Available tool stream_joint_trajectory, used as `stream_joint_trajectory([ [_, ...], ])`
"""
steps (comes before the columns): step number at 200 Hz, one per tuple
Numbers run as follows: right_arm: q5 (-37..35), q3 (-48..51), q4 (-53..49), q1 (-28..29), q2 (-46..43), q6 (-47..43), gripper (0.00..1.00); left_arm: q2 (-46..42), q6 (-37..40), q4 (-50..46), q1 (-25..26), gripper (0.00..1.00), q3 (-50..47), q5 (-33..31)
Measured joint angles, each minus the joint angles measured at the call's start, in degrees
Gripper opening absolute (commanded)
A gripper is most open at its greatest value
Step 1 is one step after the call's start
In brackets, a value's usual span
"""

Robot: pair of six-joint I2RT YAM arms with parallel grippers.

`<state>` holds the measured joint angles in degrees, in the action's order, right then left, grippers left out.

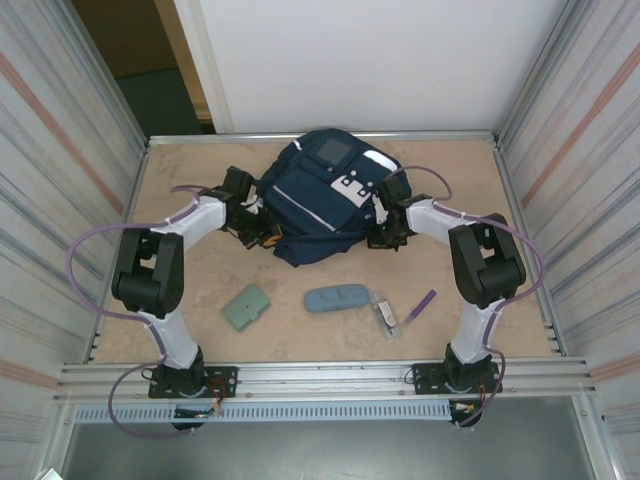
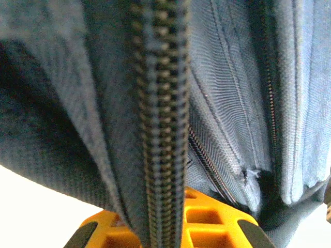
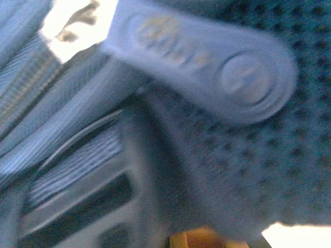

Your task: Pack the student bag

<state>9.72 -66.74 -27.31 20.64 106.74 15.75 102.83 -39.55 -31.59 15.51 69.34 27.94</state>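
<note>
The student bag (image 1: 318, 198), navy blue with white patches, lies at the far middle of the table. My left gripper (image 1: 262, 226) is at the bag's left side and my right gripper (image 1: 386, 226) at its right side. In the left wrist view a dark zipper strip (image 2: 160, 129) of the student bag (image 2: 232, 103) runs straight down between the orange fingers (image 2: 214, 225); the left gripper (image 2: 163, 230) is shut on that zipper edge. In the right wrist view mesh fabric and a strap tab (image 3: 207, 67) of the student bag (image 3: 248, 170) cover the right gripper (image 3: 201, 240), which is shut on the fabric.
On the near half of the table lie a flat grey-green case (image 1: 246, 306), a blue-grey oval case (image 1: 336, 298), a clear packet (image 1: 384, 312) and a purple pen (image 1: 421, 304). Ribbed metal walls close in the table on the left and right.
</note>
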Motion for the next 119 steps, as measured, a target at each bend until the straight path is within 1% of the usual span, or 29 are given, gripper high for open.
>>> stream_joint_trajectory([
  [13, -0.6, 0.1, 0.1, -0.1, 0.2, -0.2, 0.22, -0.3, 1.2, 0.3, 0.0, 0.0, -0.8, 0.2],
  [21, -1.5, 0.4, 0.2, 0.0, 0.0, -0.5, 0.24, -0.7, 2.0, 0.3, -0.1, 0.0, -1.3, 0.0],
  [23, -1.7, 0.5, 0.2, -0.1, 0.0, -0.3, 0.24, -0.9, 2.1, 0.2, -0.1, 0.03, -1.5, 0.1],
  [28, -2.0, 0.9, 0.2, -0.2, -0.1, -0.6, 0.26, -1.3, 2.4, 0.2, -0.3, 0.13, -1.9, 0.2],
  [30, -2.0, 1.0, 0.3, -0.2, -0.2, -0.6, 0.27, -1.5, 2.5, 0.1, -0.3, 0.19, -2.0, 0.2],
  [33, -2.1, 1.4, 0.5, -0.3, -0.5, -0.7, 0.29, -1.8, 2.6, 0.1, -0.3, 0.3, -2.3, 0.3],
  [36, -2.1, 1.6, 0.7, -0.3, -0.8, -0.9, 0.3, -2.1, 2.9, 0.1, -0.3, 0.36, -2.5, 0.3],
  [41, -2.7, 2.2, 0.6, -0.3, -1.5, -1.2, 0.33, -2.6, 3.2, -0.2, -0.4, 0.41, -2.9, 0.5],
  [57, -4.7, 4.8, -0.7, -0.8, -5.7, -1.5, 0.4, -5.6, 3.7, -1.9, -0.6, 0.5, -4.1, 0.5],
  [68, -6.4, 6.4, -1.9, -0.9, -9.9, -2.1, 0.44, -8.5, 3.6, -3.2, -0.5, 0.54, -4.2, 0.0],
  [76, -7.3, 7.4, -2.5, -0.7, -14.0, -2.8, 0.46, -10.8, 3.6, -4.6, -0.4, 0.55, -3.6, -0.7],
  [95, -10.5, 8.6, -2.8, 0.0, -23.8, -3.7, 0.55, -13.8, 3.6, -9.0, 0.5, 0.56, 2.6, -3.3],
  [108, -13.1, 9.0, -1.4, 0.0, -29.4, -4.2, 0.73, -13.4, 3.5, -10.0, 1.4, 0.56, 8.0, -4.4],
  [119, -15.2, 9.7, 0.4, -0.6, -32.6, -4.1, 0.74, -12.1, 2.7, -10.1, 2.1, 0.55, 11.8, -5.1],
])
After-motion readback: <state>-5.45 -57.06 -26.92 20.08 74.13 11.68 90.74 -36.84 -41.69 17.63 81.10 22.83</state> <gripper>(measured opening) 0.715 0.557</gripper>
